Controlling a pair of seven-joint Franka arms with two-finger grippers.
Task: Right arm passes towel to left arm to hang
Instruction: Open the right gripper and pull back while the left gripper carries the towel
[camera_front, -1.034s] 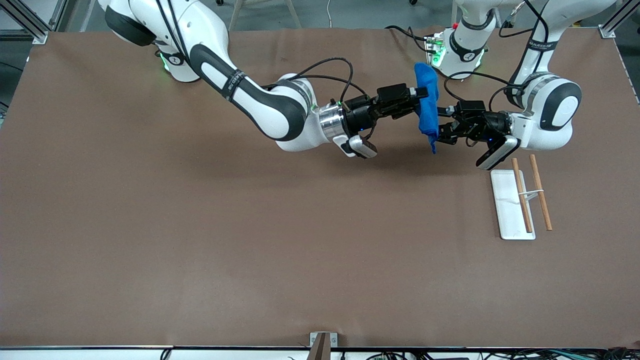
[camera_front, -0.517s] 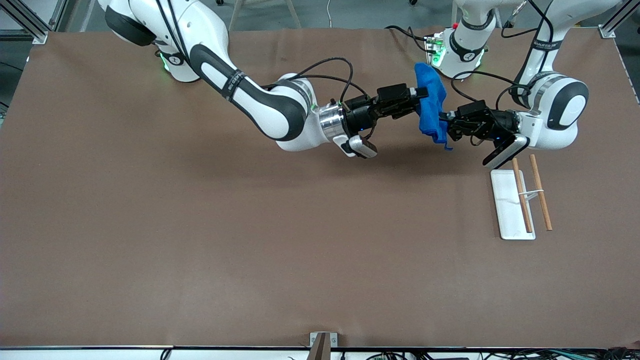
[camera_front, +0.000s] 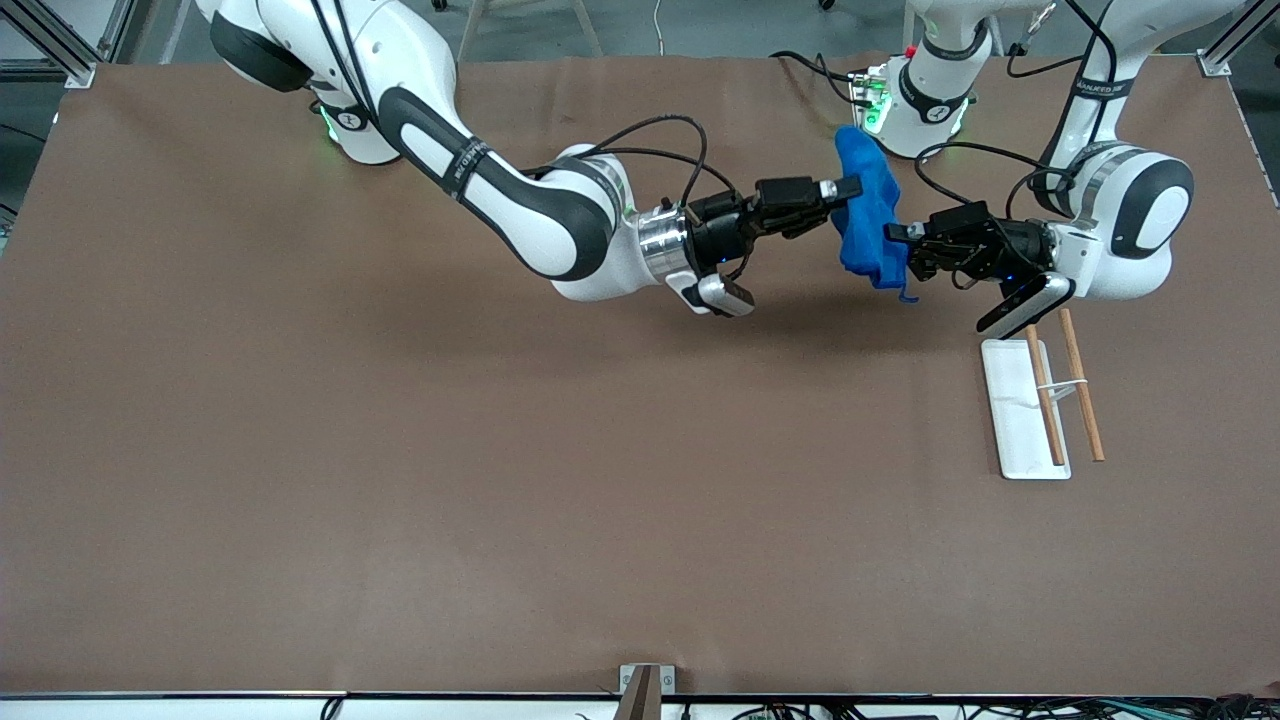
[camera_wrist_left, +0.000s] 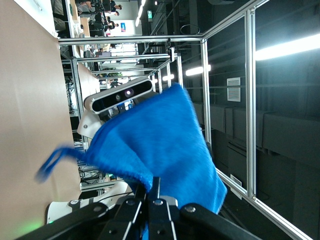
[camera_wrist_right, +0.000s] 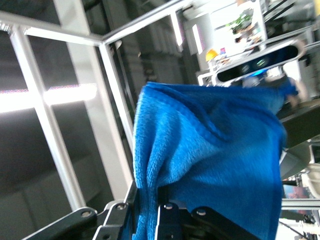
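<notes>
The towel (camera_front: 866, 217) hangs in the air between the two grippers — we see it over the table (camera_front: 400, 450) near the edge where the bases stand, toward the left arm's end. The right gripper (camera_front: 845, 188) has its jaws clamped on the towel's upper part. The left gripper (camera_front: 897, 237) pinches its lower edge, jaws closed on the cloth — the small loop (camera_wrist_left: 52, 161) dangles free. We see a white tray (camera_front: 1020, 420) with two sticks (camera_front: 1082, 398) near the left arm.

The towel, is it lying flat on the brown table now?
No, the towel hangs in the air, pinched between the right gripper and the left gripper, above the table.
</notes>
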